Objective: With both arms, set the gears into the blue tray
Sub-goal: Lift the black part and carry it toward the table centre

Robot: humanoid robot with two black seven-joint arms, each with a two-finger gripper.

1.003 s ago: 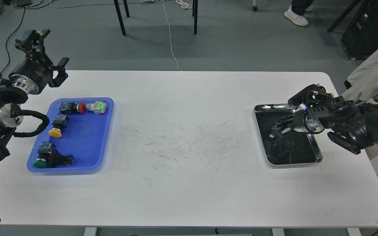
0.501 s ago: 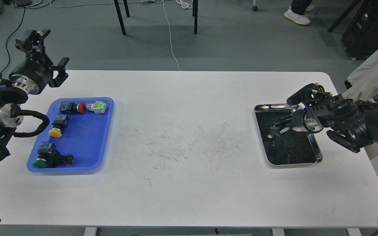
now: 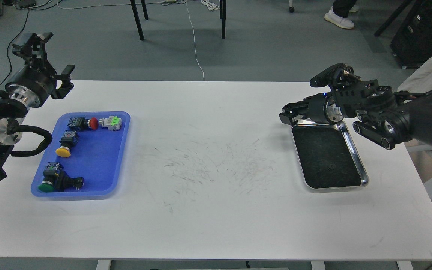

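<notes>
Glossy blue tray (image 3: 120, 157), rounded corners

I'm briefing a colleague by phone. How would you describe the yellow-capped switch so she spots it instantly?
Look at the blue tray near the table's left end. The yellow-capped switch lies along the tray's left side, midway between the red-capped switch and the green-capped one. Only it has a yellow cap.

Right tool (image 3: 288, 113) up, out of silver tray (image 3: 354, 150), leftward

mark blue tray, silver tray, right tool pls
blue tray (image 3: 99, 165), head view, bare floor right of the switches
silver tray (image 3: 354, 159), head view, right rim
right tool (image 3: 287, 114), head view, fingertip end
</notes>
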